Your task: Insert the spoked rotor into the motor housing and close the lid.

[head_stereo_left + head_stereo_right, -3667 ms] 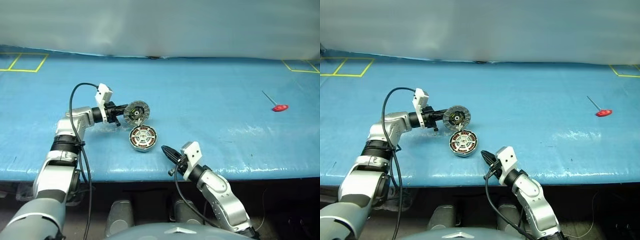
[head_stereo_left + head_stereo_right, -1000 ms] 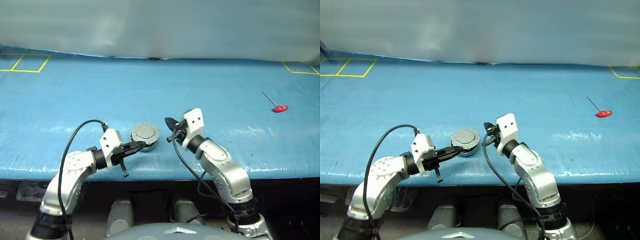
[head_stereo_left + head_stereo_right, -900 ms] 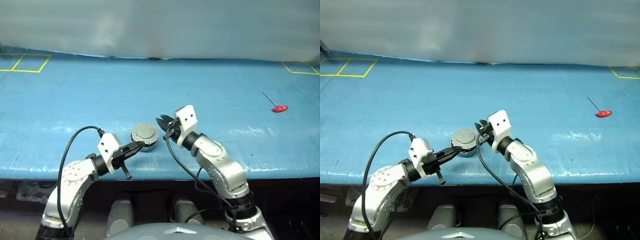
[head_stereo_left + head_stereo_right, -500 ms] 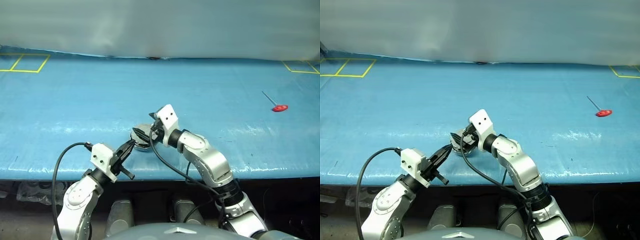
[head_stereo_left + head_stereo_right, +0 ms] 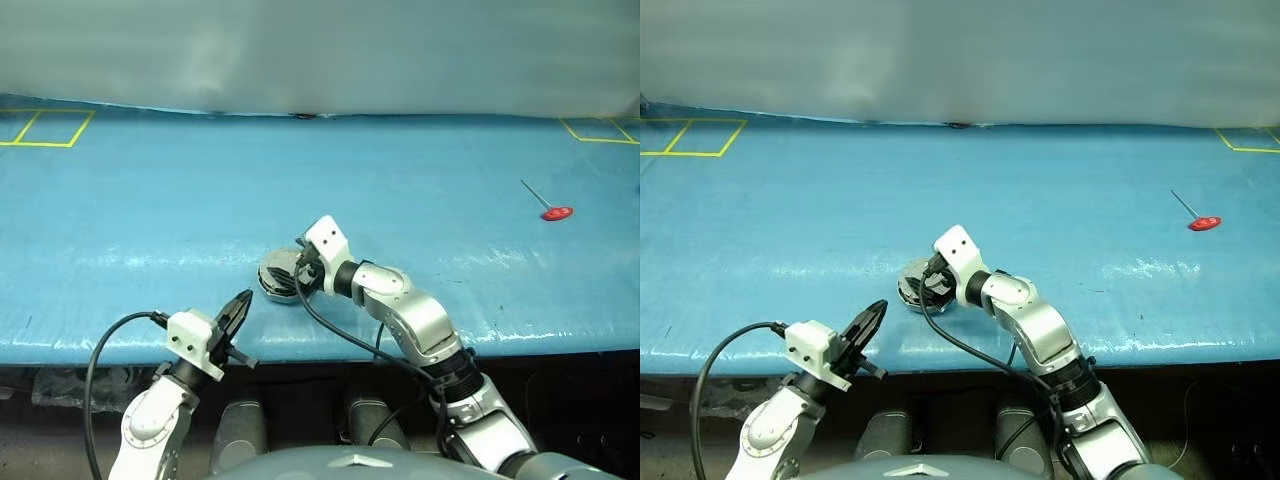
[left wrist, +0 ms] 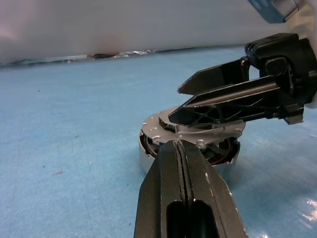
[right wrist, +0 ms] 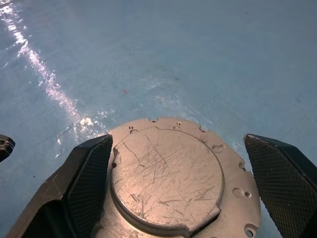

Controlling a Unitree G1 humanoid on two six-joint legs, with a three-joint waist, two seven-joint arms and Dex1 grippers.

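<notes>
The motor housing [image 5: 277, 277], a short silver cup, sits near the table's front edge with the grey lid [image 7: 167, 179] lying down over it. The spoked rotor is the lid itself, spokes down. My right gripper [image 7: 177, 141] is open, and its black fingers [image 7: 81, 186] stand on either side of the lid. From the left wrist view these fingers [image 6: 223, 96] hover just over the lid [image 6: 205, 130]; whether they touch it I cannot tell. My left gripper [image 5: 240, 308] is shut and empty, a short way in front of the housing [image 6: 148, 151] and pointing at it.
A red-handled tool [image 5: 555, 213] lies at the far right of the blue table [image 5: 150, 220]. Yellow tape marks [image 5: 50, 125] sit at the back left and back right. The table's front edge runs just below the housing. A black cable loops from each wrist.
My right gripper opened and swung left over the closed housing. My left gripper drew back from the housing toward the table's front edge, still shut.
</notes>
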